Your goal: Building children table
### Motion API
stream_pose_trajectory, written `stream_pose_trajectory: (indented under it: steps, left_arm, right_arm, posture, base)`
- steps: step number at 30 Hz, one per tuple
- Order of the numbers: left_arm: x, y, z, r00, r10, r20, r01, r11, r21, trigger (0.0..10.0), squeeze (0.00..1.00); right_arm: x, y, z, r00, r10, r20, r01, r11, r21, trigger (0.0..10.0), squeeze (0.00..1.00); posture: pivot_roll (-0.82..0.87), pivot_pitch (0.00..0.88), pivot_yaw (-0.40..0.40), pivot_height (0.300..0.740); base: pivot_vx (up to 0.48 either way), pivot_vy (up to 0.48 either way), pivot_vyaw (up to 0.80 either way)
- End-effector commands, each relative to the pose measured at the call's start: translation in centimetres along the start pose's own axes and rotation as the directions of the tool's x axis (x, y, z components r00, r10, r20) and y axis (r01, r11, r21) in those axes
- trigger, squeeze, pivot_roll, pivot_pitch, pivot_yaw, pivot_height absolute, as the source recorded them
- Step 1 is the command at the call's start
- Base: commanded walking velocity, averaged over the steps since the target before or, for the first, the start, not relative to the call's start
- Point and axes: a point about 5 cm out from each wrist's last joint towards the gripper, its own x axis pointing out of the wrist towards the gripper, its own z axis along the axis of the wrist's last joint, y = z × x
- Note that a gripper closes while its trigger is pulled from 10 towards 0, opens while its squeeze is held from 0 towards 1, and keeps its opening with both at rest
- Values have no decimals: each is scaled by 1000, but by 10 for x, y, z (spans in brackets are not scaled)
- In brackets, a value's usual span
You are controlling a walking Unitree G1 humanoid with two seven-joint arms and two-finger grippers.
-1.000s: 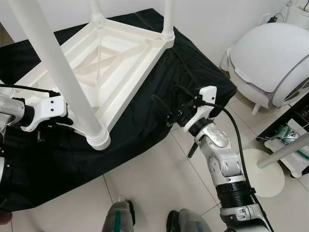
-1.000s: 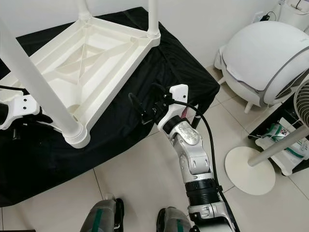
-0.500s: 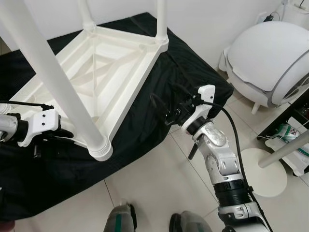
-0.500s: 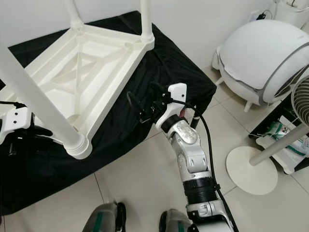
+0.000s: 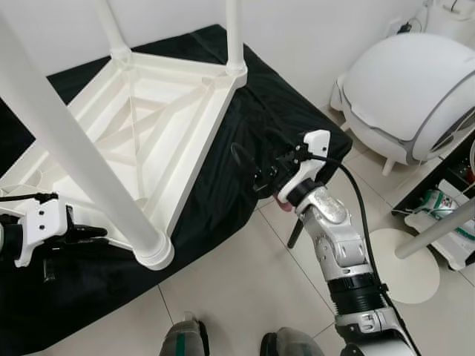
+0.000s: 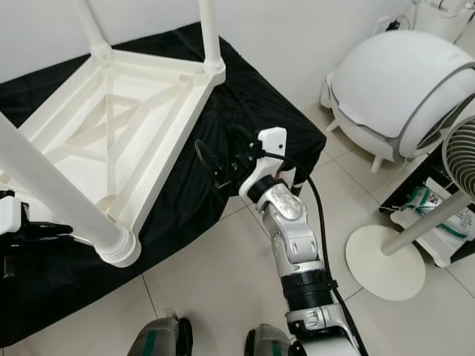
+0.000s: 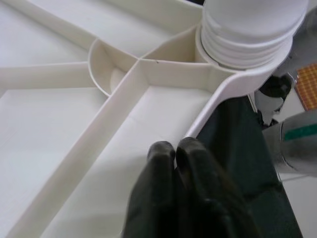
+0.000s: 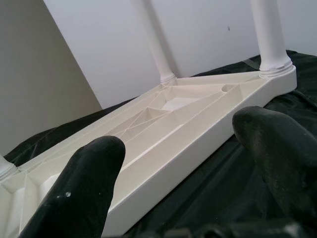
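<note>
4 legs are seen fitted on the upturned table [image 5: 148, 126]; the left tool [image 7: 174, 153] is pressed together, the right tool [image 8: 183, 163] spread wide.

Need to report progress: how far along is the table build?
Done: the upturned table top on the black cloth carries four legs, one nearest. In hand: left pincer shut at its rim, right pincer open alongside. Left: flipping it upright.
</note>
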Motion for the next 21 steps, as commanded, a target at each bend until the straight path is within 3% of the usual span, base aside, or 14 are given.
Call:
stream_pose_trajectory:
  steps: [1, 9, 10, 11, 12, 18, 19, 21]
  left_arm:
    - [12, -25, -19, 988, -144, -57, 137, 985, -100, 0, 0]
    - [13, -39, -1, 988, -157, 4, 156, 979, -130, 0, 0]
    - [17, -34, 7, 994, -101, 29, 104, 986, -129, 6471, 0]
    - [17, -34, 7, 994, -101, 29, 104, 986, -129, 6471, 0]
    - [18, -31, 11, 996, -84, 42, 89, 988, -125, 10000, 0]
    - [18, -6, 30, 992, 22, 125, -4, 990, -140, 10000, 0]
    - [17, 1, 37, 986, 63, 156, -39, 988, -151, 10000, 745]
    - [17, 1, 37, 986, 63, 156, -39, 988, -151, 10000, 745]
  right_arm:
    - [2, 1, 0, 1000, 12, 4, -12, 1000, 4, 10000, 0]
    - [1, -1, 0, 1000, 9, 2, -9, 1000, -1, 10000, 0]
    - [0, -1, -1, 1000, 5, -1, -5, 1000, -2, 10000, 0]
    - [0, -1, -1, 1000, 5, -1, -5, 1000, -2, 10000, 0]
    - [0, -1, -1, 1000, 4, -2, -4, 1000, -2, 10000, 0]
    - [-1, -3, -2, 1000, 5, -8, -5, 1000, -5, 10000, 0]
    - [-1, -3, -1, 1000, 5, -9, -5, 1000, -7, 10000, 0]
    - [-1, -3, -1, 1000, 5, -9, -5, 1000, -7, 10000, 0]
  posture:
    - [84, 88, 60, 740]
    - [76, 96, 62, 740]
    - [72, 99, 60, 740]
    - [72, 99, 60, 740]
    - [68, 99, 58, 740]
    - [60, 101, 50, 740]
    - [56, 100, 49, 740]
    - [56, 100, 49, 740]
  base:
    - [0, 0, 0]
    - [0, 0, 0]
    - [0, 0, 0]
    - [0, 0, 0]
    - [0, 0, 0]
    - [0, 0, 0]
    - [0, 0, 0]
    - [0, 0, 0]
